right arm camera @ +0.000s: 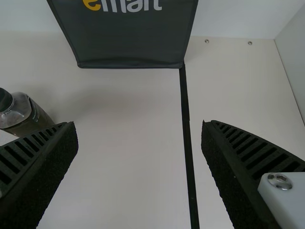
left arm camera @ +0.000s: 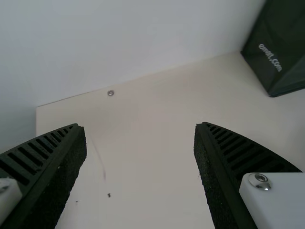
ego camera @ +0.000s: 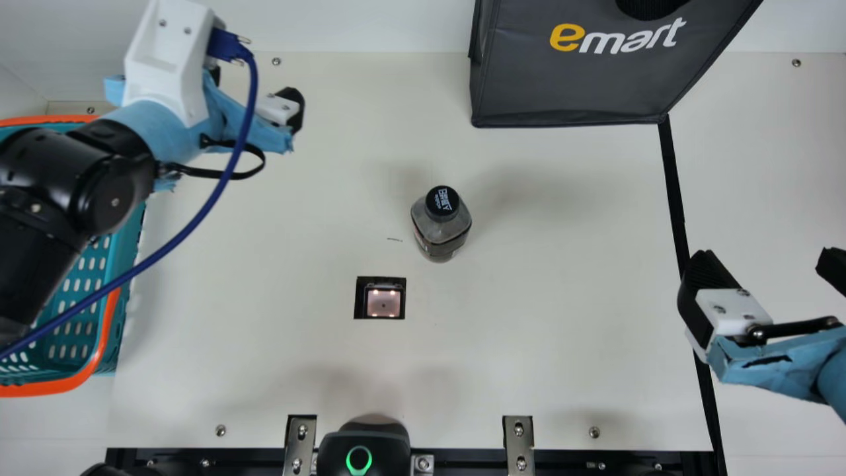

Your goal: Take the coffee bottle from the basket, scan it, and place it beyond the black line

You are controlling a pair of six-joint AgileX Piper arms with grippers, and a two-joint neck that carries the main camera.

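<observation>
The coffee bottle (ego camera: 440, 228) with a black cap stands upright mid-table in the main view, just right of and behind the scanner window (ego camera: 383, 301). My left gripper (ego camera: 291, 122) is at the back left, away from the bottle; in its wrist view the left gripper (left arm camera: 140, 148) is open over bare table. My right gripper (ego camera: 776, 264) is near the black line (ego camera: 674, 192) at the right, open and empty. In the right wrist view, the bottle (right arm camera: 26, 114) is beside one finger of the right gripper (right arm camera: 140, 143), and the black line (right arm camera: 187, 129) runs between its fingers.
The teal basket (ego camera: 109, 317) with an orange rim is at the left, partly under my left arm. A dark grey bag (ego camera: 575, 86) stands at the back, its corner by the line's far end. A black device with a green ring (ego camera: 359, 459) sits at the front edge.
</observation>
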